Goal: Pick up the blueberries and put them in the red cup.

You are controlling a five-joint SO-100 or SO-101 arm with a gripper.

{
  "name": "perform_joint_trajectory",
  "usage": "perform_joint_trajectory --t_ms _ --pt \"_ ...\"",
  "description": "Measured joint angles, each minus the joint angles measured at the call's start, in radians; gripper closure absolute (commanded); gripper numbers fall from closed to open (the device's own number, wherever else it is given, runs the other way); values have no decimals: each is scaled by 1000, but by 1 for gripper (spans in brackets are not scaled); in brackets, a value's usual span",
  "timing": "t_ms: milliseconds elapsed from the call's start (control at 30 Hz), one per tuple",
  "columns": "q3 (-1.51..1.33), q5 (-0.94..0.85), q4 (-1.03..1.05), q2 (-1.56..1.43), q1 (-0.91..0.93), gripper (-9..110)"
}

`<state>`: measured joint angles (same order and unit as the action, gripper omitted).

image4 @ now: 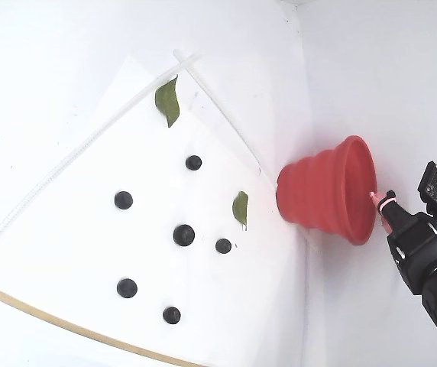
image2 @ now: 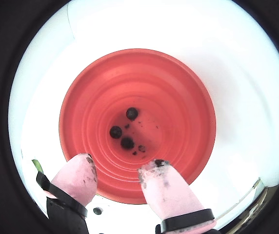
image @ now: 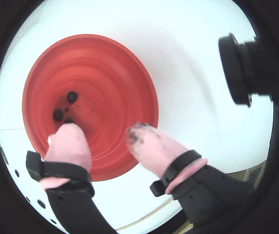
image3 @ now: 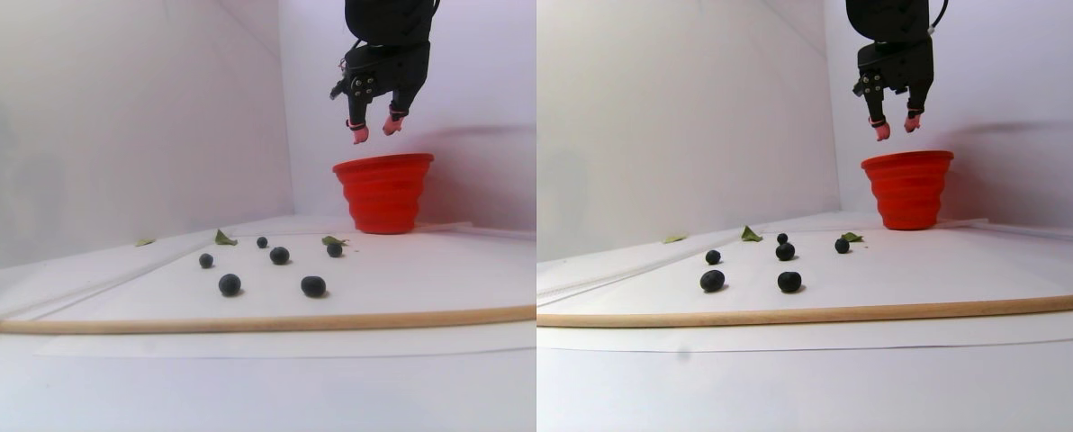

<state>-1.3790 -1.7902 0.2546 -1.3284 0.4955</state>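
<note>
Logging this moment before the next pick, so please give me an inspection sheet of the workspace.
Surface: white paper sheet edged by a thin wooden rod.
Job's things: bright red ribbed cup holds three small dark round blueberries; six more blueberries lie loose on the sheet.
Clutter: flat green leaves near the berries.
Grippers: black gripper with pink-covered fingers hovers open over the cup, empty; fingertips stained dark.
Cables: nothing seen.
Surroundings: plain white walls; a black camera housing in a wrist view.

Matte red cup (image2: 188, 97) (ribbed, rubbery-looking), matte dark blueberries (image2: 127, 143), smooth white paper (image4: 66, 229), wooden dowel (image3: 257, 319).
</note>
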Motion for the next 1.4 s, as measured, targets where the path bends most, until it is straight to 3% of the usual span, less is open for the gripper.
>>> perform_joint_trajectory --t_ms 1400 --pt "-451 11 31 -285 -95 84"
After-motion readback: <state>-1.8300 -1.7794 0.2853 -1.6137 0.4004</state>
